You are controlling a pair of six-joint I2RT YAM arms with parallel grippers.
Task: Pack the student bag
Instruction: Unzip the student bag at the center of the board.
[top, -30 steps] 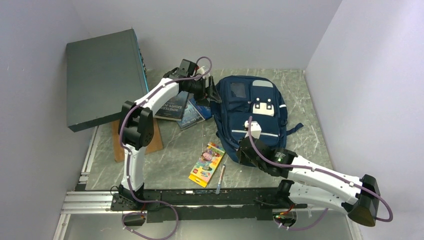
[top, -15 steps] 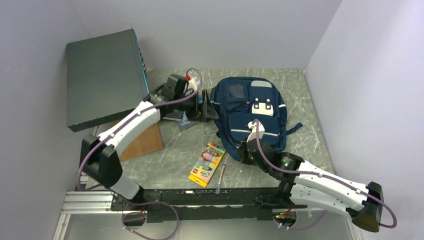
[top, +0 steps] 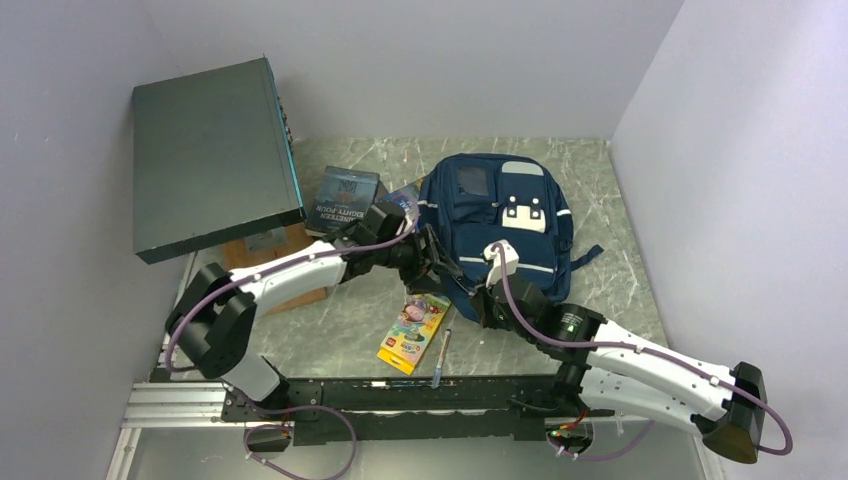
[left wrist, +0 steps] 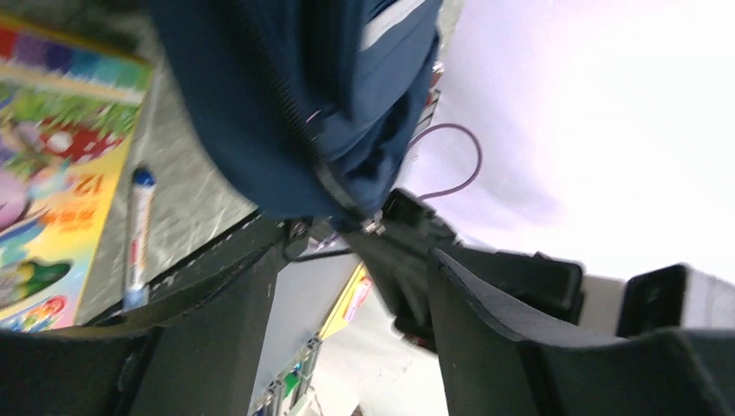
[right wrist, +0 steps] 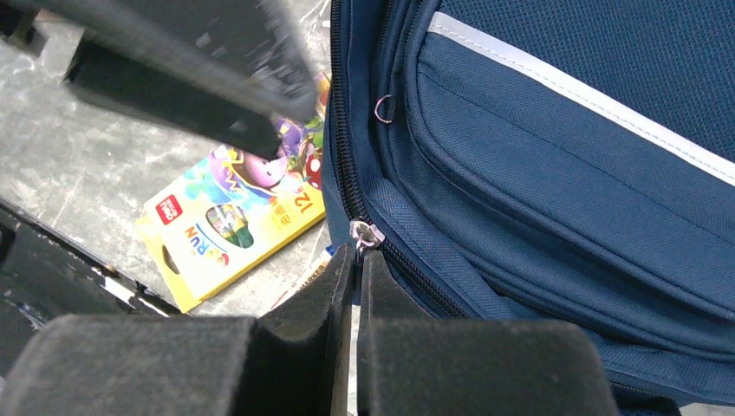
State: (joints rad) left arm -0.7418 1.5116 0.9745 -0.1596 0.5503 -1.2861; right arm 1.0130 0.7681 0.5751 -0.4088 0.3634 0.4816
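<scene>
The navy student bag (top: 500,210) lies flat on the table, front pocket up. My right gripper (top: 487,300) is at its near left corner, shut on the metal zipper pull (right wrist: 364,234); the jaws (right wrist: 355,260) are pressed together. My left gripper (top: 437,262) is open and empty beside the bag's left edge, close to the right gripper. In the left wrist view the bag's edge (left wrist: 286,113) hangs just beyond the open fingers (left wrist: 217,329), not between them. A yellow crayon box (top: 413,328) and a marker (top: 442,358) lie on the table near the bag.
A big dark grey-green flat box (top: 210,150) leans at the back left over a wooden block (top: 290,285). Two books (top: 345,200) lie left of the bag. Walls close in on the left, the back and the right.
My left arm has swung from the books at the bag's upper left down to its lower left edge. The right gripper has stayed at the bag's corner.
</scene>
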